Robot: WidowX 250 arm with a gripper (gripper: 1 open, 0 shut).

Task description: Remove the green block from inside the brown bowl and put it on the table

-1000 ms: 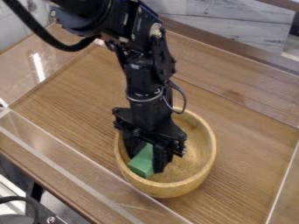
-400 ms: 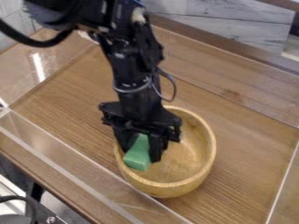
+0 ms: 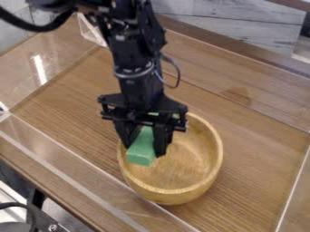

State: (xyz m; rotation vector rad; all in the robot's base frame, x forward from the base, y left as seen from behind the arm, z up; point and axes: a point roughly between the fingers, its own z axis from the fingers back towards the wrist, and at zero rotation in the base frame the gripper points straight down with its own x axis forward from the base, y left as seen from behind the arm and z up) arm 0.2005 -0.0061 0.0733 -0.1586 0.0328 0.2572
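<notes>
Medium-brown wood grain runs across the surface [image 3: 54,109], a broad, flat tabletop seen from above at an angle. Clear acrylic walling [image 3: 82,186] follows its near left edge, reflecting pale streaks. Behind the far edge stands a panel of whitish, grey-streaked boards [image 3: 248,27]. The robot arm [image 3: 130,54], black and angular, with jointed segments and a loose dark cable beside it, descends from the top of the view toward the bowl.

Below it lies the brown bowl [image 3: 191,186], round and shallow, of light-brown wood with a smooth, thick rim and a broad, plain interior. The arm's lower end covers part of the rim on the upper left side.

The gripper [image 3: 143,143], black and blocky, is narrowed on the green block, one finger at either side. The green block [image 3: 141,147], plain bright green, flat-faced and elongated, is tilted between the fingers, its lower portion projecting beneath them. In this view it overlaps the left part of the bowl; its height above the wood cannot be told.
</notes>
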